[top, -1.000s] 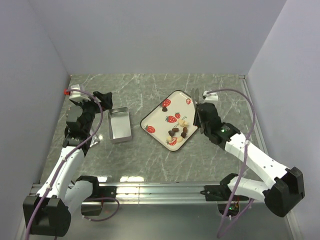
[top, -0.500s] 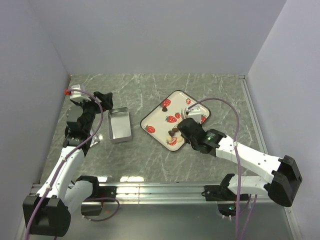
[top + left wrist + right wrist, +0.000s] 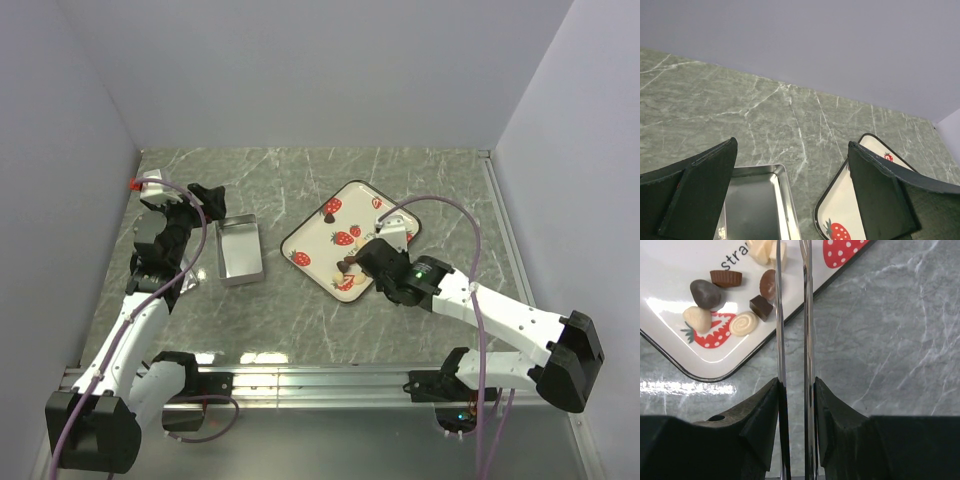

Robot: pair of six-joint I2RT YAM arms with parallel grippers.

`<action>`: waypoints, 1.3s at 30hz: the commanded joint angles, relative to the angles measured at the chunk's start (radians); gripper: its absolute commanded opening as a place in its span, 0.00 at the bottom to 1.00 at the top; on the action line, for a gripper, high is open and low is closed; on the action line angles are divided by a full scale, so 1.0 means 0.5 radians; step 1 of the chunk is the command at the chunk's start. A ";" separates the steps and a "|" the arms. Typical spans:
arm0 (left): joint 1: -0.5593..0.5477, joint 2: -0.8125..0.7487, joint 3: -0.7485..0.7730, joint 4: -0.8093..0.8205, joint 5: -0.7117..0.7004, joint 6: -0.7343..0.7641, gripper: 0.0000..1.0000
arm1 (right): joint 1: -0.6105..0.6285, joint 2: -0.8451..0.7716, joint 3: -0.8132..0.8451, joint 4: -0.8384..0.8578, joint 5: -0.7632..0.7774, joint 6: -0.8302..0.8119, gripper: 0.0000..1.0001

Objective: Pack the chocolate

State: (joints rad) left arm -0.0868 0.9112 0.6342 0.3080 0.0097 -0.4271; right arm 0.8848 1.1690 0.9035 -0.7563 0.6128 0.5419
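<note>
The chocolate is several tiny dark and cream candies clustered on the strawberry-print tray, at its near corner in the top view. One dark piece lies apart at the tray's far left. My right gripper is shut on metal tweezers. Their two blades reach over the tray edge beside a brown round piece; the tips are out of frame. In the top view the right gripper hangs over the cluster. My left gripper is open and empty above the open metal tin.
The tin stands left of the tray on the green marble table, with a narrow gap between them. Walls close in the back and both sides. A metal rail runs along the near edge.
My right arm swung left from the tray's right edge and came down over the chocolate cluster, tweezers now pointing at the tray. The left arm has not moved.
</note>
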 commanded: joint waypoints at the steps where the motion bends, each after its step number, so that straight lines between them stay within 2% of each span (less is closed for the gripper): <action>1: -0.011 -0.009 0.023 0.019 -0.010 0.035 0.98 | 0.028 -0.016 0.095 -0.031 0.036 0.033 0.40; 31: -0.011 -0.024 0.017 0.013 -0.013 0.035 0.99 | 0.068 0.279 0.150 -0.067 0.014 0.033 0.40; 39: -0.011 -0.024 0.014 0.010 -0.013 0.032 0.99 | 0.068 0.248 0.156 -0.086 0.090 0.054 0.26</action>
State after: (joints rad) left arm -0.0868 0.9115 0.6342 0.3004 0.0097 -0.4271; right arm 0.9104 1.3174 0.9318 -0.7902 0.6018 0.5499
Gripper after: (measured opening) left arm 0.987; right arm 0.349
